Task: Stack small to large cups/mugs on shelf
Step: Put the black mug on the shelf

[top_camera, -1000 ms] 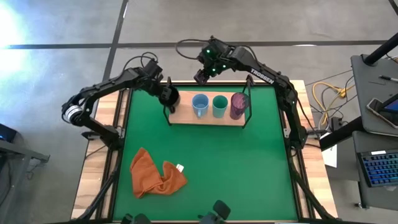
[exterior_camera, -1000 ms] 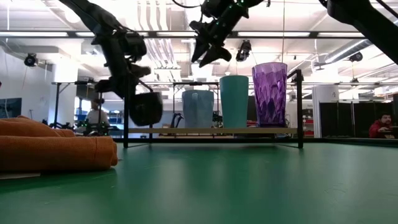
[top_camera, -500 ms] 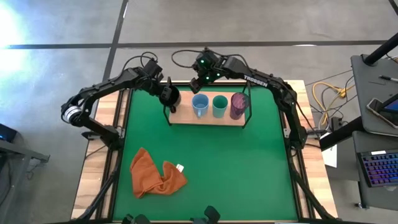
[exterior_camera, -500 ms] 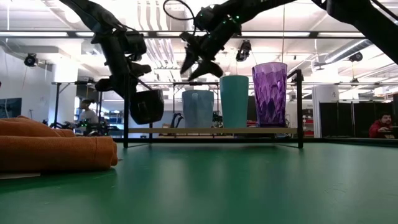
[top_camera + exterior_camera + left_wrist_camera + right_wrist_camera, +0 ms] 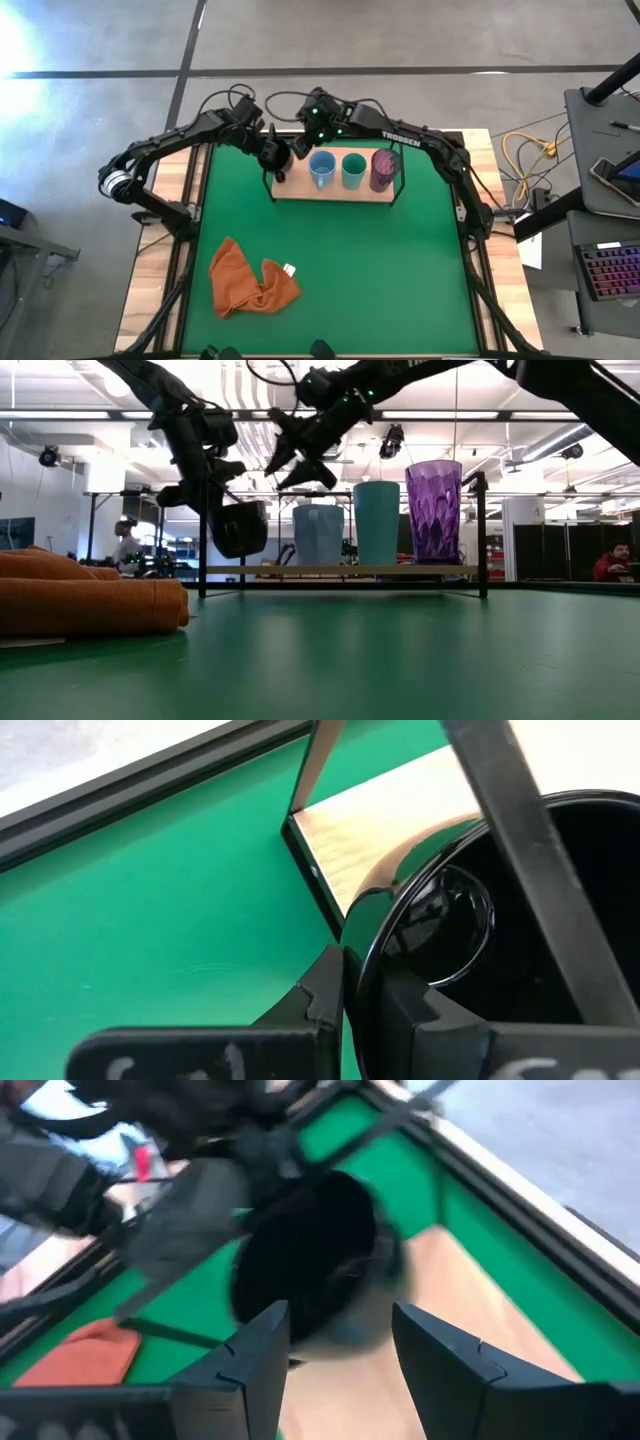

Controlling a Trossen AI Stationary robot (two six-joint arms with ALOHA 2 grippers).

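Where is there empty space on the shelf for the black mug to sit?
The shelf is bare at its left end, between the frame post and the light blue mug. The left hand holds the black mug there. The rest is crowded: teal cup, purple tumbler. The right hand hovers close.
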